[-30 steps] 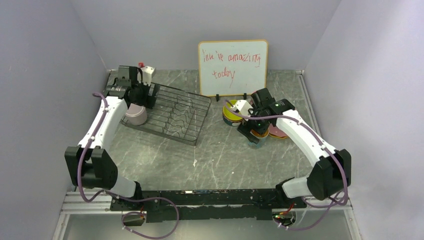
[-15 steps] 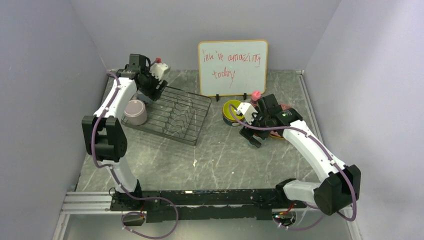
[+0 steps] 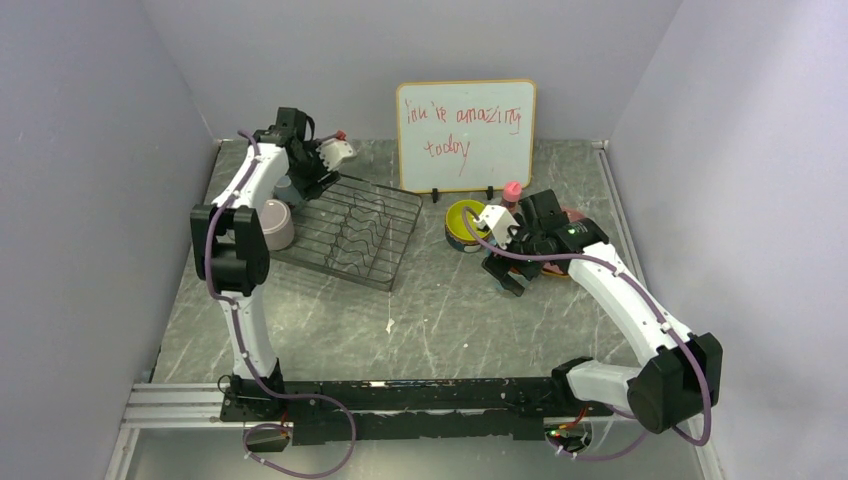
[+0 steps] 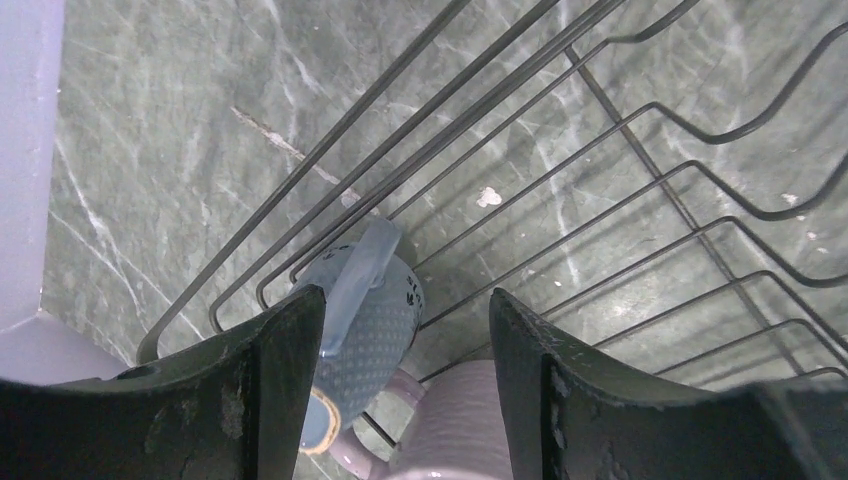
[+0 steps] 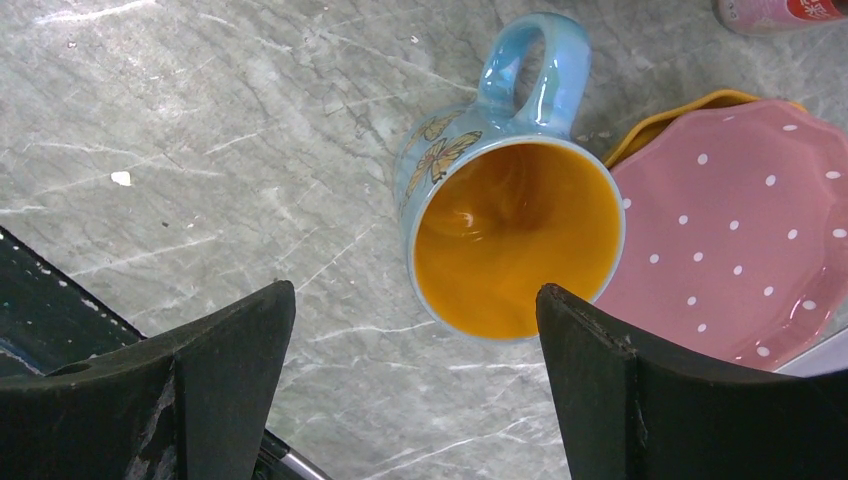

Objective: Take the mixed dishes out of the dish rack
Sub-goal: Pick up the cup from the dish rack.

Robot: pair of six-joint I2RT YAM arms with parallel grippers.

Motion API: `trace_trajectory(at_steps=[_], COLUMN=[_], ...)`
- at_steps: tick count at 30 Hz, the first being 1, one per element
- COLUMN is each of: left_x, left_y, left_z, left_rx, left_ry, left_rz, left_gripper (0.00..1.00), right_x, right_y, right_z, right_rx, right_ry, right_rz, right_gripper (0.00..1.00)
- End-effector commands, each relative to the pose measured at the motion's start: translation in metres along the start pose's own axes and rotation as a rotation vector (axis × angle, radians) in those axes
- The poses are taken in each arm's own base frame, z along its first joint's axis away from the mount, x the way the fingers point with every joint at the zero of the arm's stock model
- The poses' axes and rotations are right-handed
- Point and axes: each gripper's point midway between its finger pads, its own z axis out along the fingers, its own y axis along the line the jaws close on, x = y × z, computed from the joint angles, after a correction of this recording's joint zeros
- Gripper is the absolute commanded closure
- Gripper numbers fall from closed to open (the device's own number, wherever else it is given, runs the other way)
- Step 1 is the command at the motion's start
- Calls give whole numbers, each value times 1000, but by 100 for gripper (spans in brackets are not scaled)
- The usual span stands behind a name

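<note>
My left gripper (image 4: 405,300) is partly open and holds nothing. A second ago it hung higher by the lilac mug (image 4: 470,425). Now my left arm has come down, and the gripper looks down on the far left corner of the dish rack (image 3: 350,240). Right under it stands the small grey cup (image 4: 370,320), upside down on the wires and touching the lilac mug.

My right gripper (image 5: 415,295) is wide open, with nothing in it. It still hangs above the blue mug (image 5: 510,235). The mug stands on the table (image 5: 200,150), right beside the pink plate (image 5: 730,240), which sits on a yellow plate (image 5: 670,115). The yellow bowl (image 3: 463,218) is close by.

So I think the blue mug is done. Only the grey cup and the lilac mug look left at the rack, and the cup seems to be my next pick.
</note>
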Motion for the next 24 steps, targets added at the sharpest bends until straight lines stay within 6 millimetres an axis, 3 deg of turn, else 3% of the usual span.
trace_trajectory(at_steps=[1, 12, 24], left_x=[-5, 6, 22], left_y=[16, 31, 27], left_z=[6, 31, 47], left_rx=[-31, -62, -49], left_ry=[0, 51, 105], left_rz=[103, 184, 218], left_gripper=[33, 34, 53], right_x=[-8, -3, 0], right_y=[-4, -3, 0], right_z=[-3, -1, 0], right_rx=[15, 8, 0], right_ry=[-49, -36, -35], right_rz=[8, 17, 20], right_gripper=[7, 7, 7])
